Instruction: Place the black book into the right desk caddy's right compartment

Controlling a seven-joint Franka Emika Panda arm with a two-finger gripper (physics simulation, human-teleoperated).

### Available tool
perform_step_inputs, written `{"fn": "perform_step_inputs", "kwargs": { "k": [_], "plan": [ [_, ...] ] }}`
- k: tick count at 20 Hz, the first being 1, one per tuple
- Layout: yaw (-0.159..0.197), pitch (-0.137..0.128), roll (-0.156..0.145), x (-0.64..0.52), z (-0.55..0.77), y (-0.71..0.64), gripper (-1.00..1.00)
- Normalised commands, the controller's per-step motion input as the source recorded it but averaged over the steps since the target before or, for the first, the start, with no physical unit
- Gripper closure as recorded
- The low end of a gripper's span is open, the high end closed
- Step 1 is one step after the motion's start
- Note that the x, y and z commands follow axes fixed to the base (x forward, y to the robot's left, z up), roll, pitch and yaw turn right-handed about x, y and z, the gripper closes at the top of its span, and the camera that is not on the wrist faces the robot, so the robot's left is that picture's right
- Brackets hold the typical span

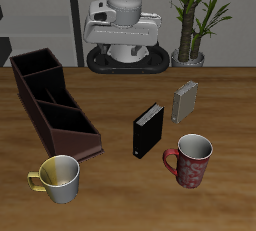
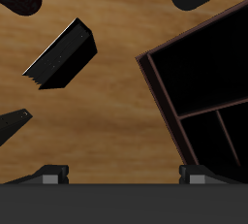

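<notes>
The black book (image 1: 148, 131) stands upright on the table between the caddy and the red mug; in the wrist view (image 2: 62, 53) its white page edge shows. The right desk caddy (image 1: 52, 103) is a long dark box with a reddish-brown base. Its right compartment (image 1: 30, 64) is the small right-hand section of the two in the middle. The wrist view shows only part of the caddy (image 2: 165, 97). My gripper (image 1: 122, 35) hangs high near the robot's base, well behind the book. It is open and empty, fingertips (image 2: 54, 175) wide apart.
A grey book (image 1: 185, 101) stands behind the black book. A red patterned mug (image 1: 190, 161) is near the front edge. A yellow-lined mug (image 1: 60, 178) sits just in front of the caddy's lip. A potted plant (image 1: 192, 15) stands at the back.
</notes>
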Motion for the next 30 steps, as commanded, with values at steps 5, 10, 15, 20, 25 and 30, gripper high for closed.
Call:
{"fn": "perform_step_inputs", "kwargs": {
  "k": [5, 10, 15, 20, 25, 30],
  "plan": [
    [-0.009, -0.013, -0.027, 0.09, -0.12, 0.07, -1.00],
    [-0.073, -0.017, -0.048, 0.14, -0.30, 0.13, -1.00],
    [-0.073, -0.040, 0.007, 0.12, -0.22, 0.26, -1.00],
    [-0.052, -0.036, 0.006, 0.12, -0.13, 0.25, -1.00],
    [-0.066, -0.003, -0.008, 0.18, -0.17, 0.22, -1.00],
    [-0.028, -0.034, 0.013, 0.18, -0.13, 0.16, -1.00]
  ]
}}
